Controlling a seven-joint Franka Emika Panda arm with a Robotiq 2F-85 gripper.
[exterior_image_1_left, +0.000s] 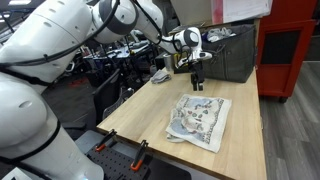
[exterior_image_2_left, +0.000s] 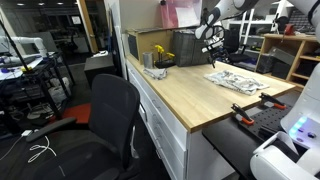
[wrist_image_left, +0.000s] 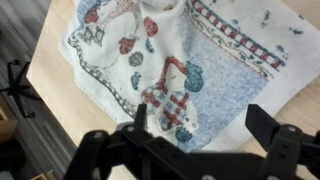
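A crumpled white cloth printed with red and blue figures and a red-trimmed border lies on the light wooden table. In both exterior views the cloth sits in the middle of the tabletop. My gripper hangs above the cloth's far end, pointing down, clear of the fabric. In the wrist view the gripper is open, its dark fingers spread wide over the cloth's lower edge with nothing between them.
A black bin stands at the table's far end, with a small white object near it. A red cabinet is beside the table. Clamps grip the near edge. An office chair sits alongside.
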